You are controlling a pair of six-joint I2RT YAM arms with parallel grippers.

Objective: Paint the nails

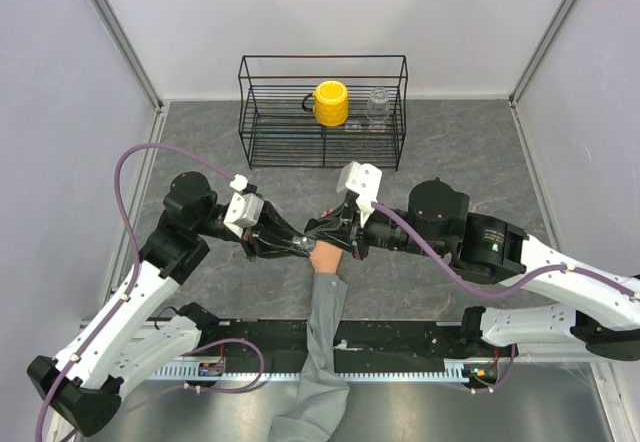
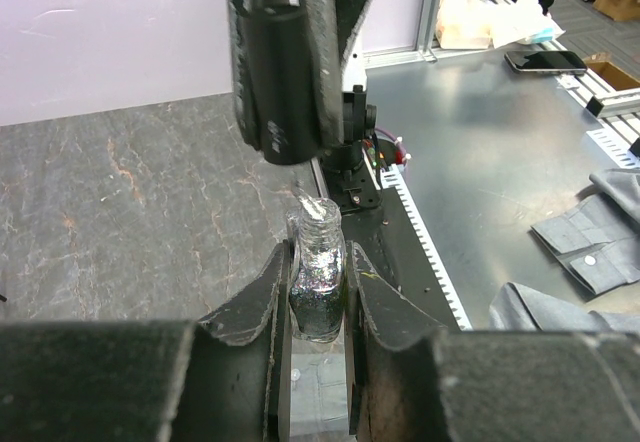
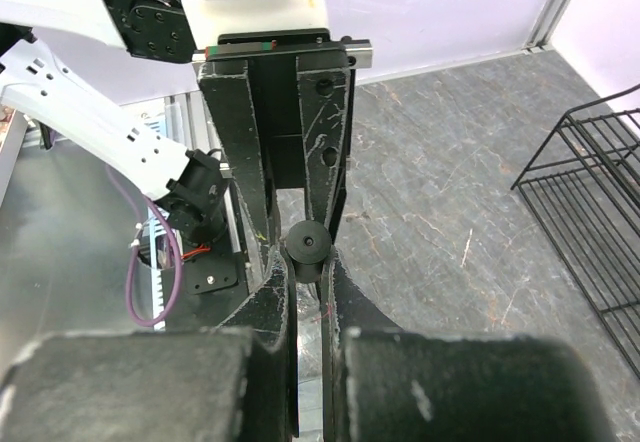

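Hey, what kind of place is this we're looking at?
Probably a robotics lab test cell: plain white wall panels on metal framing close in the table, a slotted cable duct runs along its near edge, and the mannequin hand looks like a staged prop.

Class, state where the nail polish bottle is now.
Left wrist view: the nail polish bottle stands upright, clamped in the left tool, facing the right tool holding its cap, mid-table by the mannequin hand.
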